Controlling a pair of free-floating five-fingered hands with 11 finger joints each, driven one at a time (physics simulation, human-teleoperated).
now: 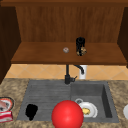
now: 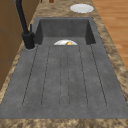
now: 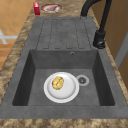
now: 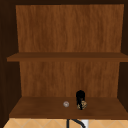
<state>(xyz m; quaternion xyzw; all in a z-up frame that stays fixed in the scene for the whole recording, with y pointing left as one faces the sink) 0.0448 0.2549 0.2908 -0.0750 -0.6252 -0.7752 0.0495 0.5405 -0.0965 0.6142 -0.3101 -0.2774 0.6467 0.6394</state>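
Fingers of the right hand (image 1: 80, 45) are curled round a small brown speckled lump (image 1: 82, 52) on the lower shelf (image 1: 37, 56) of the open cabinet. A little grey ball (image 1: 66, 50) lies on the same shelf, near the lump at its 9 o'clock. The left hand (image 1: 31, 111) is up well above the sink; I cannot tell how its fingers are. A red ball (image 1: 67, 114) is at the sink's front, and at its 3 o'clock a white plate (image 3: 62, 90) with a yellow piece (image 3: 57, 83) lies in the basin.
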